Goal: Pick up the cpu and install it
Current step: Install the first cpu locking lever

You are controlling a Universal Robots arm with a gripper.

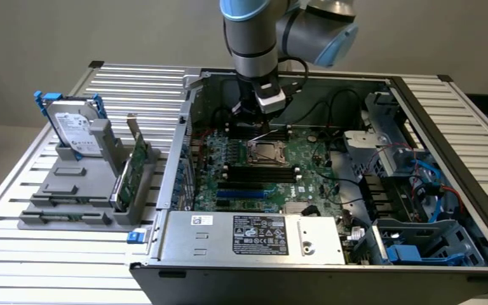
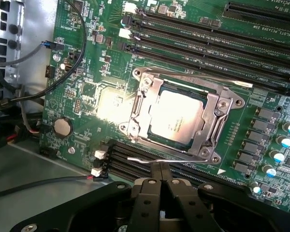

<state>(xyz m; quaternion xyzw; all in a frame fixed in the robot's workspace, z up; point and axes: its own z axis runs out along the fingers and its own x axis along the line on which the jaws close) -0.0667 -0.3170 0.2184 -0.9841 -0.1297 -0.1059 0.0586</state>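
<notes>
Fingers [image 2: 163,180]: pressed together, holding nothing, tips touching or just over the thin wire lever [image 2: 157,160] along the near edge of the socket [image 2: 183,113].

Cpu [image 2: 176,117]: seated flat in the socket, silver top up, metal load frame lying around it.

Step in hand, by judgement: pick and placement look done; the work stands at the lever that clamps the frame. The next move calls for firm, steady contact on a thin springy wire that could slip off the tips.

Containers:
- Case [image 1: 447,190]: open, on the slatted table [image 1: 23,254]; holds motherboard [image 1: 265,171], cables, power supply [image 1: 253,234], drive cages.
- Grey rack [image 1: 79,190], at the exterior view's left: holds a hard drive [image 1: 73,130] upright and a card [image 1: 134,168] on edge.
</notes>
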